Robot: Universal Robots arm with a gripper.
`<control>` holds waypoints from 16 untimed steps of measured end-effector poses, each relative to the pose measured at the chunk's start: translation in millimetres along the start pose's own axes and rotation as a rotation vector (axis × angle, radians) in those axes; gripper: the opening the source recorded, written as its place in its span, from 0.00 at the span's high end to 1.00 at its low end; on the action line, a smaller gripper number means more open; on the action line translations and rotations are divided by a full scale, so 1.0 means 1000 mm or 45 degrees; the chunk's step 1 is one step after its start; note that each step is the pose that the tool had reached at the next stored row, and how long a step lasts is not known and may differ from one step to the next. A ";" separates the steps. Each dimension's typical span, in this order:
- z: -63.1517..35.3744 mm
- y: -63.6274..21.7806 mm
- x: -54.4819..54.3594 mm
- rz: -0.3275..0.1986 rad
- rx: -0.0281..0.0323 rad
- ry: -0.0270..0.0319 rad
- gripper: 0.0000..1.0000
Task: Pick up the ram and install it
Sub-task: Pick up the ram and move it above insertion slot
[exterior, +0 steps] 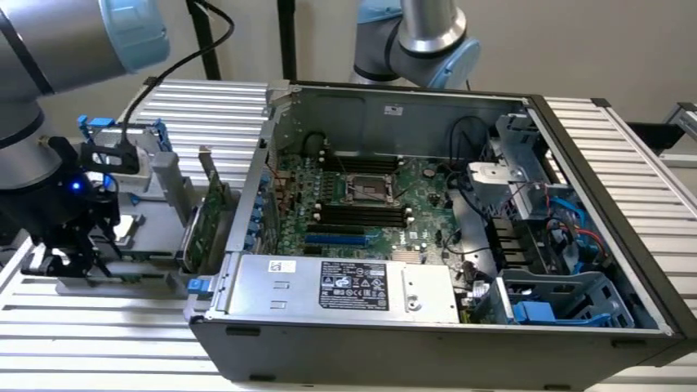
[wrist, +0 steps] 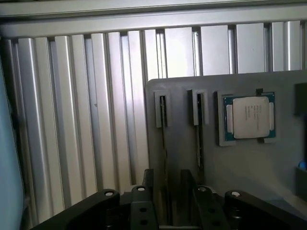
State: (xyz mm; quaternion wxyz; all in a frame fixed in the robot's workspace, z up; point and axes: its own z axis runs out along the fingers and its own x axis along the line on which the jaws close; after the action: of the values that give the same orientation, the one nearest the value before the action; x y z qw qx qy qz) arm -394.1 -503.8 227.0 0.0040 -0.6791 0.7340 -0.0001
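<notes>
The ram [wrist: 164, 143] stands edge-on in a slot of the grey holder [wrist: 192, 158], showing as a thin dark strip; a second similar strip [wrist: 199, 143] stands in the neighbouring slot. My gripper [wrist: 168, 181] is open just above the holder, one dark finger [wrist: 147, 181] on each side of the first strip, apparently without touching it. In the exterior view my gripper [exterior: 68, 257] hangs over the holder [exterior: 142, 245] at the exterior view's left, outside the computer case. The motherboard's black slots [exterior: 360, 216] lie inside the open case.
A square silver processor chip [wrist: 249, 117] sits in a holder pocket beside the slots. A tall green expansion card [exterior: 209, 220] stands between the holder and the case [exterior: 436, 327]. A cable runs along my arm. Ribbed aluminium table [wrist: 72, 120] surrounds the holder.
</notes>
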 end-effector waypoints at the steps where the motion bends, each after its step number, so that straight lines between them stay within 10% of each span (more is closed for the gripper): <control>1: 0.0018 0.0000 0.000 0.000 0.0000 0.0000 0.00; 16: 0.0244 -0.0026 0.000 -0.004 -0.0024 0.0000 0.00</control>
State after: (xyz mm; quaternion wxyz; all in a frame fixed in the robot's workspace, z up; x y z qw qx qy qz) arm -391.3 -503.8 202.7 0.0034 -0.6802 0.7330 0.0006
